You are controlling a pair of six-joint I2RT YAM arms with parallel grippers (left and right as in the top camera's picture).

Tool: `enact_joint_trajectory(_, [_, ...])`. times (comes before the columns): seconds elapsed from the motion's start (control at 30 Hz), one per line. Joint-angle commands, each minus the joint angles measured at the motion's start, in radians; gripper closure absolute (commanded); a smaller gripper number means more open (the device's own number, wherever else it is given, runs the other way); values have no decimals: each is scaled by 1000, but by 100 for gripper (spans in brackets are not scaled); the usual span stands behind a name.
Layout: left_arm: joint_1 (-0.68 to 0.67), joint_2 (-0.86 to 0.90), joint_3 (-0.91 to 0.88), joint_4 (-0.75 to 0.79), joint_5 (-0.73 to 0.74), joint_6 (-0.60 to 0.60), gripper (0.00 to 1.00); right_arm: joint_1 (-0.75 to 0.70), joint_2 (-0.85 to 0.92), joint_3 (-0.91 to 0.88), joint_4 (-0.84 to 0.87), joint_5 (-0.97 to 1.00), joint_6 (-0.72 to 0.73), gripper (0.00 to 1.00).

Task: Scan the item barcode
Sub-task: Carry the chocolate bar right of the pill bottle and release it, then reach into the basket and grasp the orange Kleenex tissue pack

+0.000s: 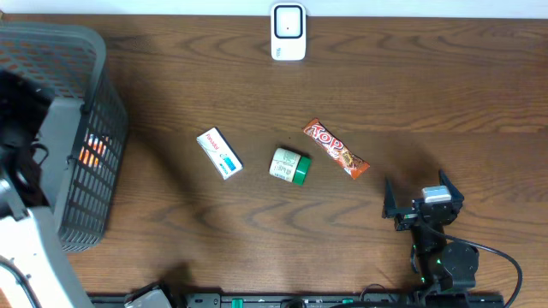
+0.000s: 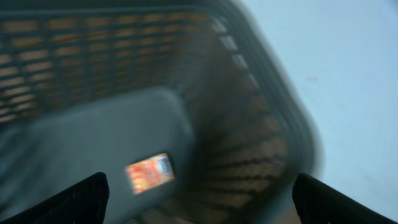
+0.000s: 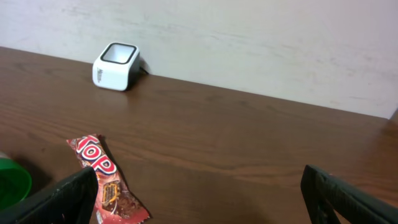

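The white barcode scanner (image 1: 288,32) stands at the table's far edge; the right wrist view shows this scanner (image 3: 116,66) against the wall. Three items lie mid-table: a white and blue box (image 1: 219,152), a green-capped jar (image 1: 289,166) and a red candy bar (image 1: 336,148). My right gripper (image 1: 416,181) is held above the table, to the right of the candy bar (image 3: 106,180), open and empty (image 3: 199,202). My left gripper (image 2: 202,205) hangs open and empty over the basket, above an orange packet (image 2: 149,173). That view is blurred.
A grey mesh basket (image 1: 94,94) takes up the table's left end, with the left arm (image 1: 21,137) over it and the orange packet (image 1: 92,150) showing through its wall. A pale wall (image 3: 249,37) runs behind the scanner.
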Motion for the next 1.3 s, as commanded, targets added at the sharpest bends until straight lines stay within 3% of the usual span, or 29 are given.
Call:
enact_joint_trajectory(0.0, [35, 102, 13, -14, 27, -17, 0, 11, -5, -2, -4, -1, 14, 1])
enact_joint_trajectory(0.2, [35, 257, 12, -68, 71, -8, 2, 11, -5, -2, -3, -1, 14, 1])
enact_joint_trajectory(0.4, [34, 437, 12, -143, 71, -255, 2, 11, -5, -2, -3, -1, 14, 1])
enact_joint_trajectory(0.53, [23, 541, 12, -139, 71, -314, 2, 11, -5, -2, -3, -1, 14, 1])
enact_joint_trajectory(0.8, [8, 726, 12, -77, 71, -321, 2, 11, -5, -2, -3, -1, 14, 1])
enact_joint_trajectory(1.27, [-29, 820, 12, -8, 71, -340, 2, 11, -5, -2, -3, -1, 14, 1])
